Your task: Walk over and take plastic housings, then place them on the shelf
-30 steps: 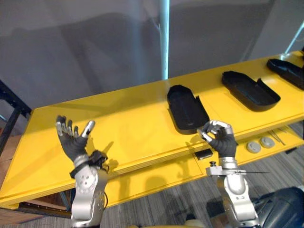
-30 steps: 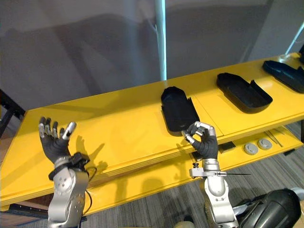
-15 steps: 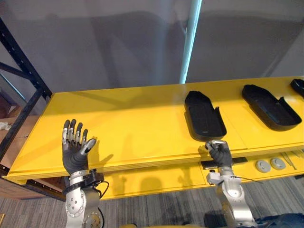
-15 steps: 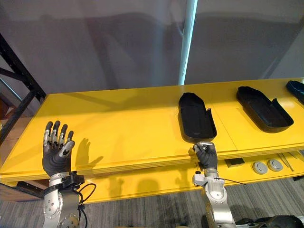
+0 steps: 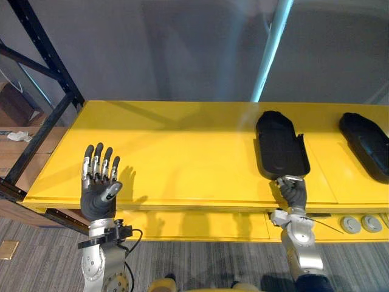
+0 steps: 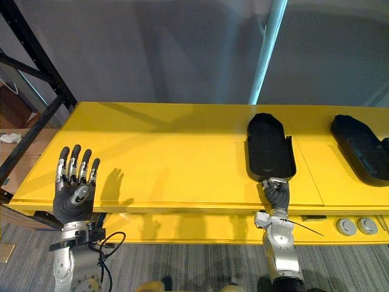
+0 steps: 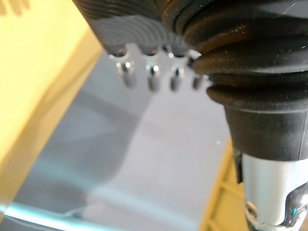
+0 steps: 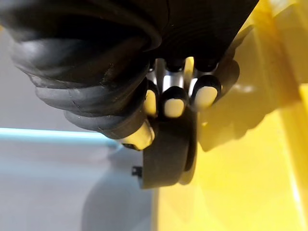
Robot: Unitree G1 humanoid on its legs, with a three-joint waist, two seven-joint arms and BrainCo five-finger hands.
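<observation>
Right hand (image 5: 292,191): at the front edge of the yellow table (image 5: 182,152), on the near end of a black plastic housing (image 5: 279,146). In the right wrist view its fingers (image 8: 174,103) are curled over the housing's dark rim, with the thumb beside them. The rim is clamped between thumb and fingers.

Plastic housing: a long, shallow shell, open side up, lying flat on the tabletop. Its length runs away from the robot and its near end is at the table's front edge, where the right hand is.

Second housing (image 5: 364,145): same black shell, flat on the table, further to the robot's right and well apart from the first. Neither hand touches it.

Left hand (image 5: 97,182): raised in front of the table's left part, palm toward the camera. Its fingers are straight, slightly spread and hold nothing. The left wrist view shows the fingers (image 7: 152,79) extended in a row.

Other items: two grey round discs (image 5: 360,224) lie side by side on the lower ledge under the tabletop, at the right. A black rack upright (image 5: 48,55) stands at the table's left end. A pale blue post (image 5: 273,42) rises behind the table.
</observation>
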